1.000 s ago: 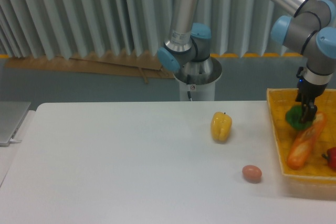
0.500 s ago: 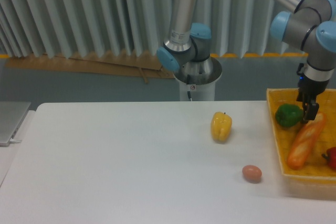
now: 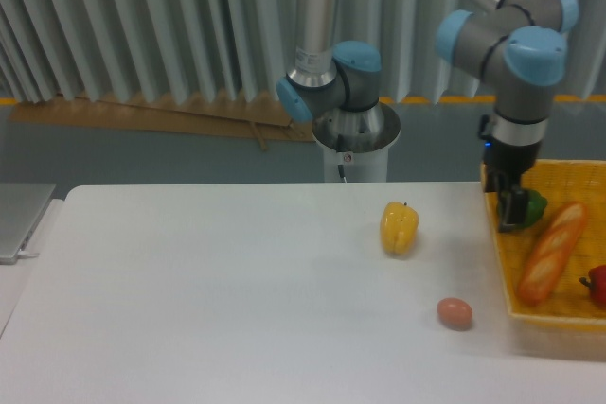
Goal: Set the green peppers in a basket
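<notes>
White table (image 3: 218,290) before grey corrugated wall (image 3: 142,26), yellow pepper (image 3: 399,228) mid-surface.

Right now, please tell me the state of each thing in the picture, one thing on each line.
gripper: above the basket's left edge, holding nothing; open or shut cannot be told
green pepper: lying inside the basket, partly hidden by the gripper
basket: on the table's right side, holding food
bread loaf: lying in the basket
red item: in the basket, cut off by the frame
yellow pepper: upright on the table
egg: on the table
</notes>
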